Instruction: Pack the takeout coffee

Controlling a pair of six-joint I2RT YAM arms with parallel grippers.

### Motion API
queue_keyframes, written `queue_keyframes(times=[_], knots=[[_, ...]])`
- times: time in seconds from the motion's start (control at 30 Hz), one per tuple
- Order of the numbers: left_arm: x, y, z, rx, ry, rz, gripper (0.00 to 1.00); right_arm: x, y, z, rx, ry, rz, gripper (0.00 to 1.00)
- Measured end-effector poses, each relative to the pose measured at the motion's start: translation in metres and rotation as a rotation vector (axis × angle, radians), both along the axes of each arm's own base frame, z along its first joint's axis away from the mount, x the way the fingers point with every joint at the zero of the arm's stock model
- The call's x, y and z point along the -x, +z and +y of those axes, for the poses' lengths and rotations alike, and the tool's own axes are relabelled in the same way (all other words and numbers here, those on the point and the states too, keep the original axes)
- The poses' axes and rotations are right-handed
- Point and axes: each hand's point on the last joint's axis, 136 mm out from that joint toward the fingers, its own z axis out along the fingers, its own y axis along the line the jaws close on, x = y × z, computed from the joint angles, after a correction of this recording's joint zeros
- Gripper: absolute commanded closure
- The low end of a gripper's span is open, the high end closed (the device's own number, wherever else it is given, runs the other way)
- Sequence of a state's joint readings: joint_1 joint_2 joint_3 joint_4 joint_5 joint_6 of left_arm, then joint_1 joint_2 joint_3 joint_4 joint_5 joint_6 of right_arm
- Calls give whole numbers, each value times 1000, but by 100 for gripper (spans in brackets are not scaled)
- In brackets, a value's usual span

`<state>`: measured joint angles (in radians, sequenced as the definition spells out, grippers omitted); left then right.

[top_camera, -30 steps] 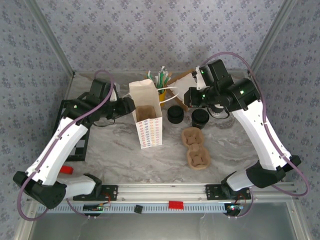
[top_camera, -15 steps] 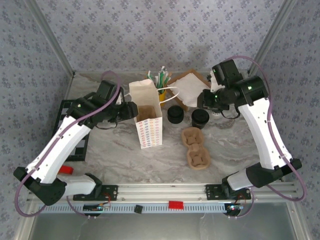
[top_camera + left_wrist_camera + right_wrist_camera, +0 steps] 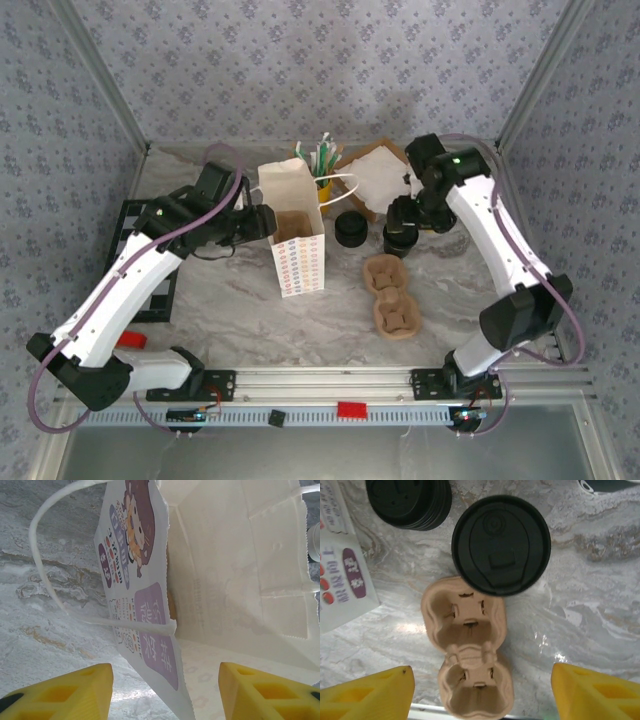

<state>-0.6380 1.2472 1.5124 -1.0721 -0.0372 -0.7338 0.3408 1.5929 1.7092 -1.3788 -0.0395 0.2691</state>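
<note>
One black wire rack (image 3: 150,272) lay at the left table edge. The left gripper (image 3: 262,222) stood beside one upright printed paper bag (image 3: 297,255). In its wrist view, the yellow fingers (image 3: 57,690) were spread apart with the bag's thin side panel (image 3: 140,595) running between them. Neither pad touched it, and nothing was held.

To the bag's right stood one stack of round black lids (image 3: 351,229) and one coffee cup (image 3: 400,238) with a black lid. In front of them lay one moulded pulp carrier (image 3: 390,297) with two wells. The right gripper (image 3: 408,214) hung above the cup, jaws wide and empty. The marble-patterned tabletop (image 3: 470,300) was bare right of the carrier.
</note>
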Motion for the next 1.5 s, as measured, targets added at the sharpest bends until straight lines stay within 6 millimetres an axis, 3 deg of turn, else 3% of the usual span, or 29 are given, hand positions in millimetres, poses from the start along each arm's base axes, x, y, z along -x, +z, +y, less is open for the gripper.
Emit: queue_keyframes(times=[0.3,0.67,1.0,1.5], knots=[[-2,3,0,7,3,-16,41,-28,-37,2,51,118,10,14],[-2,5,1,2,-1,-27,39,-41,-73,-3,118,194,73,16],[-5,4,7,3,20,-29,38,-47,-82,-9,198,204,72,15],[-5,1,13,0,35,-25,37,-52,-94,-3,204,205,84,17]])
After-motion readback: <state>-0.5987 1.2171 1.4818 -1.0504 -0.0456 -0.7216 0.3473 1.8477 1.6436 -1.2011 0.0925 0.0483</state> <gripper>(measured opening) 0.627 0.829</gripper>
